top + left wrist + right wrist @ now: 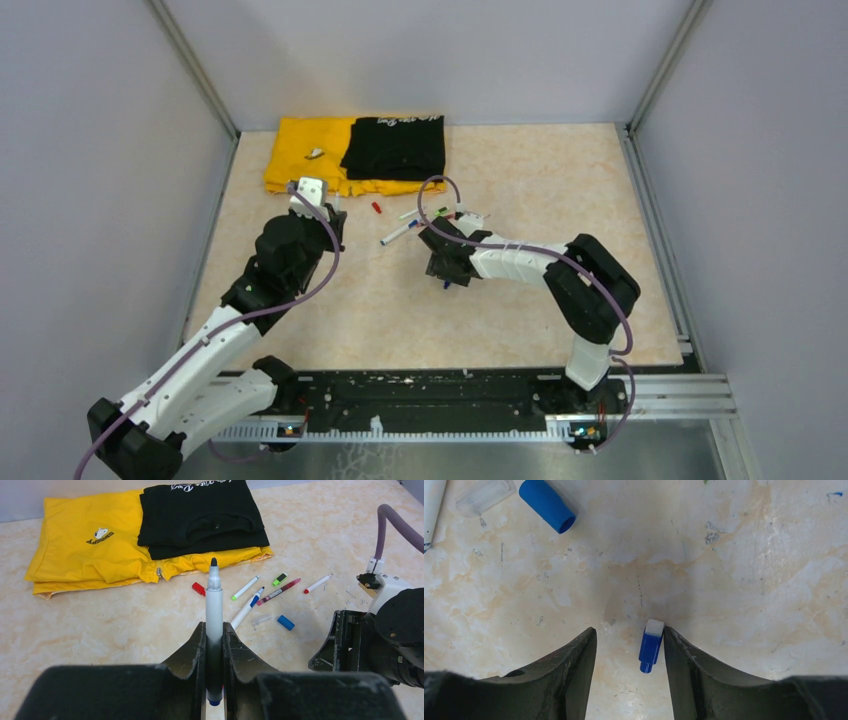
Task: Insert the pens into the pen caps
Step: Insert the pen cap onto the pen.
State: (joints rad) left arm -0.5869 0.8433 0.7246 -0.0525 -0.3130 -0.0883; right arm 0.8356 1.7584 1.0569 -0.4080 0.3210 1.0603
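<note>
My left gripper (pixel 214 630) is shut on a white-barrelled pen (pixel 214 597), which points away from the wrist with its dark tip uncovered and a blue end behind the jaws. On the table beyond it lie several loose pens (pixel 245 609), one of them maroon (pixel 278 591), together with a red cap (pixel 198 588), a green cap (pixel 279 579) and a blue cap (pixel 285 622). My right gripper (pixel 630 635) hangs open just above the table. A small blue cap with a white end (pixel 650 649) lies between its jaws, against the right finger (pixel 676 650).
A folded yellow shirt (pixel 300 155) with a folded black shirt (pixel 395 145) on it lies at the far edge. A clear cap (pixel 481 496) and the blue cap (pixel 546 505) lie just beyond the right gripper. Grey walls close in the table on three sides.
</note>
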